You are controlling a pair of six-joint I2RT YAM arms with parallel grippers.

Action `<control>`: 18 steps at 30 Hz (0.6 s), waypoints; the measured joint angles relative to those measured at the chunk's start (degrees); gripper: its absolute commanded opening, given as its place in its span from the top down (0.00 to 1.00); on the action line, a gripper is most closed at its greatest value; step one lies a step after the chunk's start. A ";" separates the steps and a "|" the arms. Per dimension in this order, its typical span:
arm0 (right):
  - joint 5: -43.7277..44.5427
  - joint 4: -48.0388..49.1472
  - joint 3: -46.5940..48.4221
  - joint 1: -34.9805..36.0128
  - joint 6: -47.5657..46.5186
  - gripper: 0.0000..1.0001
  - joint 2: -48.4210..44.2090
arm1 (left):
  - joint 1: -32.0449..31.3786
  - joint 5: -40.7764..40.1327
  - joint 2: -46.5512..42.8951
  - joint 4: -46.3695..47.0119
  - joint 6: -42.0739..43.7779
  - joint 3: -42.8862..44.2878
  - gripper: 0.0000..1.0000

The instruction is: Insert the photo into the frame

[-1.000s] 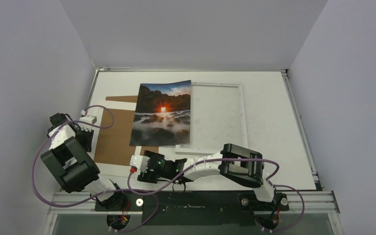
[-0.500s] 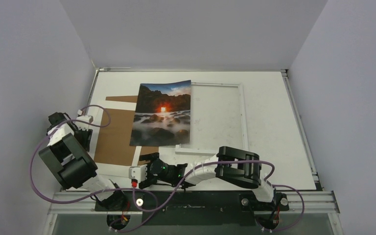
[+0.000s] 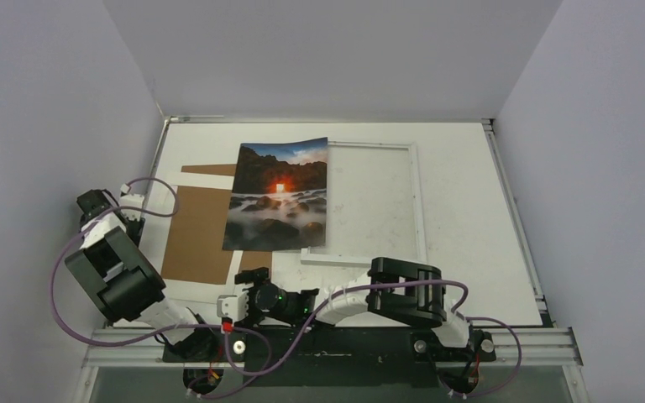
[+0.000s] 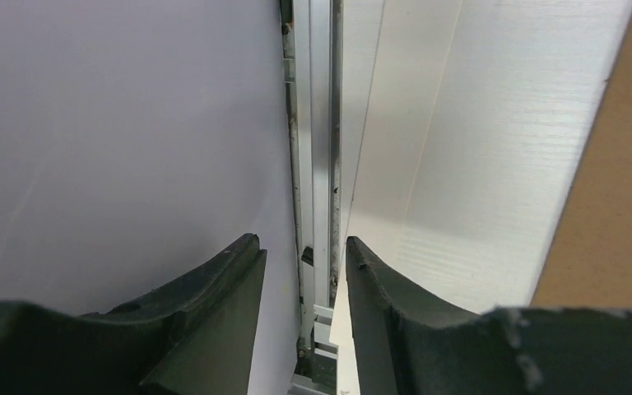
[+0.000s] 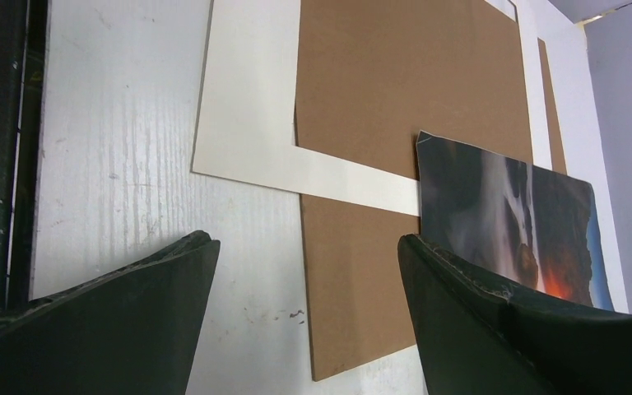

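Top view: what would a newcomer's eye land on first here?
The photo, its orange glow the only vivid colour, lies mid-scene, overlapping the left side of the white frame. A brown board shows from under its left edge.

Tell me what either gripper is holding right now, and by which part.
Nothing is held. The left gripper is open and empty; the right gripper is wide open, short of the photo, which lies untouched.
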 measured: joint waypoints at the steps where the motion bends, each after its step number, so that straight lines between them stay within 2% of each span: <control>1: 0.17 0.46 -0.15 0.22 0.35 0.17 0.00 | 0.00 -0.48 0.48 0.79 0.04 -0.48 0.61; 7: 1.62 3.13 -1.51 1.27 2.38 0.17 0.31 | -0.04 -1.92 3.69 3.65 0.44 -2.91 0.62; 18: 1.49 5.35 -2.75 1.25 3.69 0.17 0.76 | -0.13 -0.98 2.73 5.25 0.98 -4.55 0.64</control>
